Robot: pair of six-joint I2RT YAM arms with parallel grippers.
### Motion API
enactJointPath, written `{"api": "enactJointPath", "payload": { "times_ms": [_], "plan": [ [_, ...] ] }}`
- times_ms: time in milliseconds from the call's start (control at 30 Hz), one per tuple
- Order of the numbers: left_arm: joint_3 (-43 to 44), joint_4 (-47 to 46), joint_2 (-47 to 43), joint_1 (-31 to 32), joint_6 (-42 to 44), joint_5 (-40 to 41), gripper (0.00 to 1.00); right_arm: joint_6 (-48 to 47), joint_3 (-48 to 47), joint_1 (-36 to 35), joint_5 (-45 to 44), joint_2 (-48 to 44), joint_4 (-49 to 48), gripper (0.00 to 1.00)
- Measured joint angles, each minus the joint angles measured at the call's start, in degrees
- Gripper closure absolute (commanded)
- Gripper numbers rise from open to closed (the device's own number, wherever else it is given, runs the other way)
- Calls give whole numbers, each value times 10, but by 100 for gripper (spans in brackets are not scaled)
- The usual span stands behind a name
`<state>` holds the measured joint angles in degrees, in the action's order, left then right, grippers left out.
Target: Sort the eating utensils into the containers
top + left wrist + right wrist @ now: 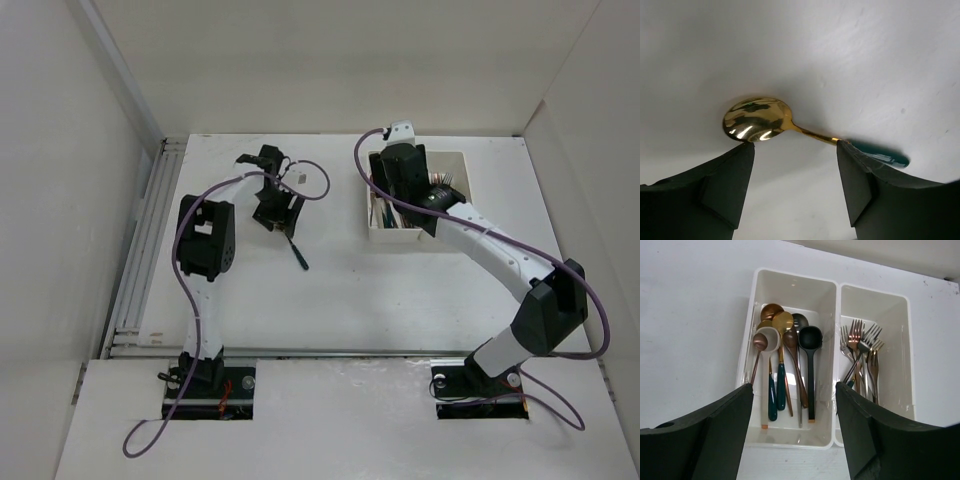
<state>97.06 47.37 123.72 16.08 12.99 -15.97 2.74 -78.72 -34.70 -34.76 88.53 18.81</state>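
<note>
Gold, glossy and round-bowled, 1 spoon (765, 120) with a dark green handle lies flat on the matte white table (870, 50). It sits between the black fingers of the left gripper (795, 150), spread wide and gripping nothing. Farther off, the right gripper (794, 387) hangs equally wide and empty above 2 adjoining white plastic bins (837, 290). In the right wrist view, the left-hand bin (795, 281) holds at least 7 spoons (790, 340), copper, gold, grey, black and white. The right-hand bin (902, 340) holds at least 4 slim forks (862, 345).
</note>
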Motion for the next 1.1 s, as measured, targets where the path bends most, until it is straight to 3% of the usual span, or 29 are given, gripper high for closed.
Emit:
{"api": "enactJointPath", "payload": {
  "times_ms": [167,367,667,800,867,933,967,1100],
  "plan": [
    [72,-44,42,18,-1,-48,34,-3,0,0,-2,0,0,28],
    [78,-68,49,54,-19,-60,34,-4,0,0,-14,-2,1,28],
    [-55,-74,-34,85,-34,18,36,-2,24,0,-23,-35,1,28],
    [-95,-72,-55,124,-29,54,47,1,27,0,-24,-37,2,28],
    [-101,-73,-56,137,-29,69,66,1,27,0,-25,-37,2,28],
    [-100,-73,-54,138,-33,72,93,1,27,0,-26,-39,2,28],
    [-97,-73,-53,133,-37,68,100,1,27,0,-28,-41,2,28],
    [-83,-64,-42,96,-67,12,100,1,28,0,-33,-57,2,28]
  ]
}}
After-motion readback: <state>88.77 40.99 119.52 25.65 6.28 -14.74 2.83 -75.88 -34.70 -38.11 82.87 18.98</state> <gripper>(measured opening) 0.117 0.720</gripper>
